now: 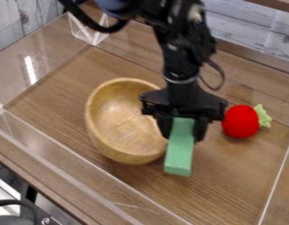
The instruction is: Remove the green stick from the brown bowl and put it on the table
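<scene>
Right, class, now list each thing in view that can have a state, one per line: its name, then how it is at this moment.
Claw, shut on the green block, over the bowl's right side as pictured
Mint-green block, held, hanging lengthwise down the picture
Brown wooden bowl, tilted, nothing visible inside
Toy strawberry, lying on the tabletop, leaves pointing right in the picture

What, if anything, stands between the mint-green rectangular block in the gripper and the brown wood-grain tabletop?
Nothing visible: the mint-green rectangular block, held in the black gripper, hangs past the round tan wooden bowl's rim, with bare brown wood-grain tabletop beside it.
</scene>
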### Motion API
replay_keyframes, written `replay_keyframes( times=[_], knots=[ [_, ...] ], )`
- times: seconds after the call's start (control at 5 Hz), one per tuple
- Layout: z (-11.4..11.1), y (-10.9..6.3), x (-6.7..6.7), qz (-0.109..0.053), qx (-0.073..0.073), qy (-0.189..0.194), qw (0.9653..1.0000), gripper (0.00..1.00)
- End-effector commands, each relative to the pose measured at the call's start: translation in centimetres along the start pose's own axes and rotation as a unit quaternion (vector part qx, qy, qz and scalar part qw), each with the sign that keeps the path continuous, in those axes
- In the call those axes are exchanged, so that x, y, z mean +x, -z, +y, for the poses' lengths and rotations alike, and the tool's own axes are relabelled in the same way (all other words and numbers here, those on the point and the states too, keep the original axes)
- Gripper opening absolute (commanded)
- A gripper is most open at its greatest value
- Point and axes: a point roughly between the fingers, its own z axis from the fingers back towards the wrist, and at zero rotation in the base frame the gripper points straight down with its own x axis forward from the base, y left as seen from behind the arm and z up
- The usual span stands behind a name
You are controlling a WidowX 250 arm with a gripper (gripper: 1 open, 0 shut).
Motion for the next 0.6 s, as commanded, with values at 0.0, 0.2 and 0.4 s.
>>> replay_keyframes(
  times=[0.0, 0.2, 0.4],
  knots=[
    [-1.7, 0.5, -0.4, -0.021, -0.005, 0.003, 0.9998, 0.00],
    [-2.7, 1.2, -0.4, -0.031, -0.001, 0.011, 0.9995, 0.00],
    [-3.0, 1.4, 0.0, -0.036, 0.003, 0.017, 0.9992, 0.00]
  ],
)
